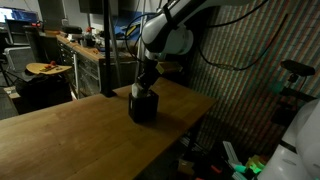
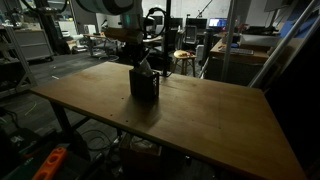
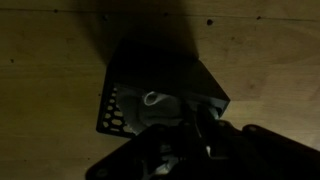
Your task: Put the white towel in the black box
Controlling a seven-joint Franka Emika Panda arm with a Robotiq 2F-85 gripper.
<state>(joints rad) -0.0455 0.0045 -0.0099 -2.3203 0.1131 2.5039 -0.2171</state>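
Progress seemed nearly complete. At the left of an exterior view the table (image 1: 50, 135) showed bare, pale wood with a smooth, planked top and no cloth lying on it. Near its middle stood the black box (image 1: 143, 108), a small, matte cube with upright sides; in the wrist view its left wall was punched with rows of small holes. Inside it, a pale curl, judged to be a fold of the white towel (image 3: 152, 98), caught the little light there was. The rest was lost in shadow, so how fully the soft cloth sat inside could not be told. Just right of that, the gripper (image 3: 188, 128) hung over the box mouth with its jaws drawn nearly together; whether they pinched any cloth could not be told. What was left, by this judgement, was to let go if anything was held and lift clear.
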